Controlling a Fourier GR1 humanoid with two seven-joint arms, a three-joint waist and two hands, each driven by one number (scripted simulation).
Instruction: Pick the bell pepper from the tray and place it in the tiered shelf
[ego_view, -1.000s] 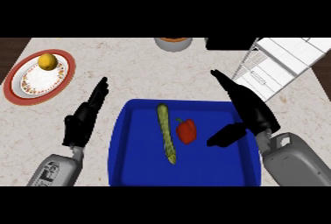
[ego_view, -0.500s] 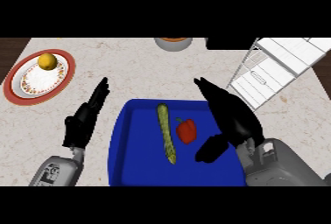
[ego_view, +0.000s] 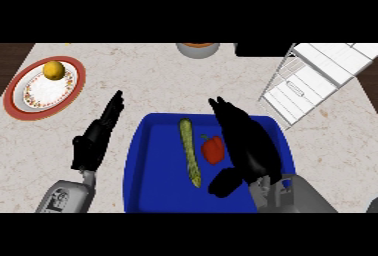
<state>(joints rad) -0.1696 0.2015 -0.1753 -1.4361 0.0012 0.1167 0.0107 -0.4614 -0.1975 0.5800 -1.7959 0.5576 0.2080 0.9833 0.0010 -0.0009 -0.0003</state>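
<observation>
Black right hand (ego_view: 249, 147) hovers over the blue rectangular tray (ego_view: 159, 190), fingers extended, holding nothing, just right of the small red bell pepper (ego_view: 213, 149) lying in the tray beside a long green vegetable (ego_view: 190, 152).

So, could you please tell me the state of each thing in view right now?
Bell pepper: lying in the tray, not gripped.
Green stalk: lying in the tray, left of the pepper.
Tray: flat on the counter.
Right hand: open, over the tray, close by the pepper.
Left hand: open, resting left of the tray.
Shelf: pepper not in it.
Plate: holds a yellow fruit.
</observation>
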